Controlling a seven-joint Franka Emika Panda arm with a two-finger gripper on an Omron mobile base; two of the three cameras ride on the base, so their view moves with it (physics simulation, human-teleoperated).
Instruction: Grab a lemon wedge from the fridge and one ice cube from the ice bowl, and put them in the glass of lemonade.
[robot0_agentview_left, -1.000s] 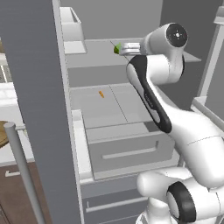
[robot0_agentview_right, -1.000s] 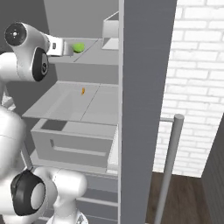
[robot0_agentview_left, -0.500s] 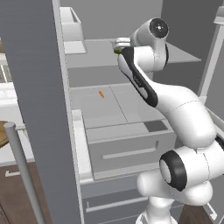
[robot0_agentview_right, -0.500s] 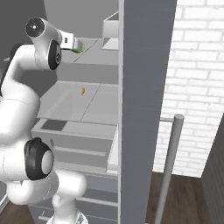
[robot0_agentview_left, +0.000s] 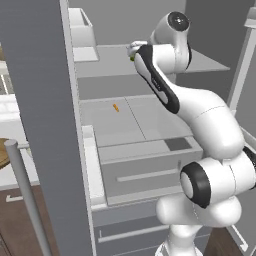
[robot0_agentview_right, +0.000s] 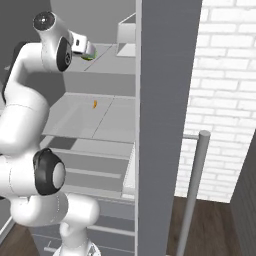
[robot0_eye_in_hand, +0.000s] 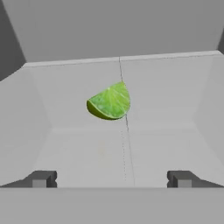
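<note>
The lemon wedge, yellow-green, lies on the fridge's upper shelf, straight ahead of my gripper. My two fingertips stand wide apart with nothing between them, short of the wedge. From the right base view, the gripper hangs at the upper shelf, with a bit of the green wedge just beyond it. In the left base view, the hand reaches into the open fridge at the same shelf.
A small orange piece lies on the lower shelf. A white bin sits on the upper shelf's left. Drawers stick out below. The open door and its bar handle stand close by.
The arm has swung up and in towards the upper shelf, bringing the hand closer to the wedge. The jaws have stayed open. The wedge has not moved.
</note>
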